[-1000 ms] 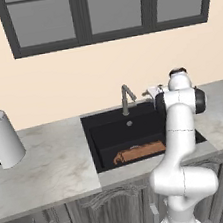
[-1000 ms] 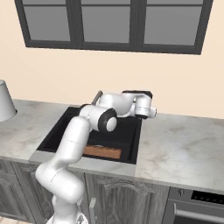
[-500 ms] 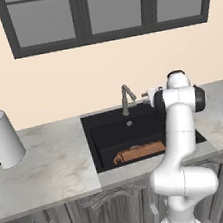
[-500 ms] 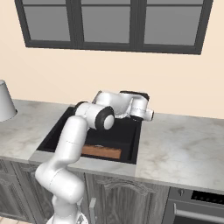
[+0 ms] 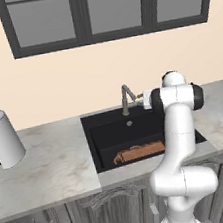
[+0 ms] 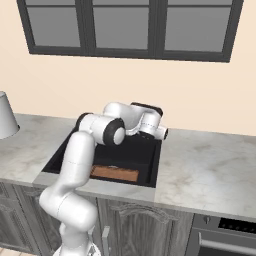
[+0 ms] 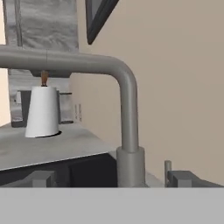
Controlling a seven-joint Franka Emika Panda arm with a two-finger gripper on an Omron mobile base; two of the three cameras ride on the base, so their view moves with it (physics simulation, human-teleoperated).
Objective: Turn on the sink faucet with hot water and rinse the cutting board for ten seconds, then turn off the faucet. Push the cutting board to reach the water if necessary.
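Sink faucet (image 7: 127, 131) close before the tool (image 5: 143, 98), between its fingertips.

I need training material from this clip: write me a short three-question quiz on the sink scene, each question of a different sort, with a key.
1. True or false: a stream of water is running from the sink faucet.
2. Multiple choice: the cutting board lies (A) on the marble worktop, (B) flat in the sink near its front wall, (C) clamped in the hand.
3. Fill in: on the worktop left of the sink stands a white ____.

Key: 1 false, no stream shows. 2 B. 3 paper towel roll. The hand sits close beside the faucet's upright pipe.
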